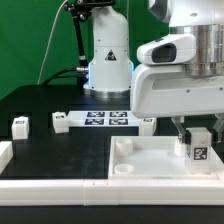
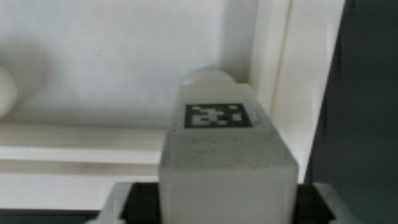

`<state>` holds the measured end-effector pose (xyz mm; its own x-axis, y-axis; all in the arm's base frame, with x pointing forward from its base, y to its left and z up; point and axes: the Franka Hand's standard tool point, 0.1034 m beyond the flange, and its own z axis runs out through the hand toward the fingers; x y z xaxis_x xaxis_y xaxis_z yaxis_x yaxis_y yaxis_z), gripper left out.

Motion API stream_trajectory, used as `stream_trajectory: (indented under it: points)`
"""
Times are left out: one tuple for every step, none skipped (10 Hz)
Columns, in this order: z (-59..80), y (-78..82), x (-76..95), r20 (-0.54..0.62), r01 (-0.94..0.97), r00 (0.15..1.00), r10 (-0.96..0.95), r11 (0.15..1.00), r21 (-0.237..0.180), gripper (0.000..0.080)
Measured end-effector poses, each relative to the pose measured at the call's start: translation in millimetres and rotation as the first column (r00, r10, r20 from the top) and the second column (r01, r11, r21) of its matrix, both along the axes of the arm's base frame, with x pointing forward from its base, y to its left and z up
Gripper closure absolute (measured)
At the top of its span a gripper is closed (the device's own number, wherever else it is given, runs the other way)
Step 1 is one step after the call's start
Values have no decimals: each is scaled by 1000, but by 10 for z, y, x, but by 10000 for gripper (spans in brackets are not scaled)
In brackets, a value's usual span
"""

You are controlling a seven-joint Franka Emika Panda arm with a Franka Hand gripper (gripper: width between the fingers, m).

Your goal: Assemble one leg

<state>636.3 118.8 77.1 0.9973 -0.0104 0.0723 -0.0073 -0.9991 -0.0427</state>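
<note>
The end effector (image 1: 193,127) is clamped on one leg (image 1: 197,146), held upright over the white tabletop (image 1: 150,165). Three more legs (image 1: 20,125) (image 1: 61,122) lie on the black worktop (image 1: 60,155), two of them flanking one marker board (image 1: 108,119). A green backdrop (image 1: 30,40) stands behind.

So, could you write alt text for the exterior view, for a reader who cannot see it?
The gripper holds a tagged white leg upright over the white tabletop at the exterior view's right. Further back on the black table lie the marker board and three more legs.
</note>
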Motion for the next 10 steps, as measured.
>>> stream_trajectory:
  points:
    - [-1,2,-1,-5,113,994,-113,994,10,509]
    - [-2,-1,4,1,206,979,-206,978,19,509]
    - [-5,-7,-3,17,308,951,-309,951,31,509]
    - [-6,-28,-6,28,383,923,-384,923,36,509]
    - [-7,-96,-8,33,482,875,-483,875,39,507]
    - [-5,-174,-11,43,563,824,-564,825,42,501]
    - [-4,-212,-20,48,614,787,-615,788,44,501]
    - [-2,-260,-26,50,682,728,-684,730,44,494]
    - [-2,-313,-44,55,735,675,-736,677,41,488]
    - [-1,-347,-49,60,749,659,-750,662,41,488]
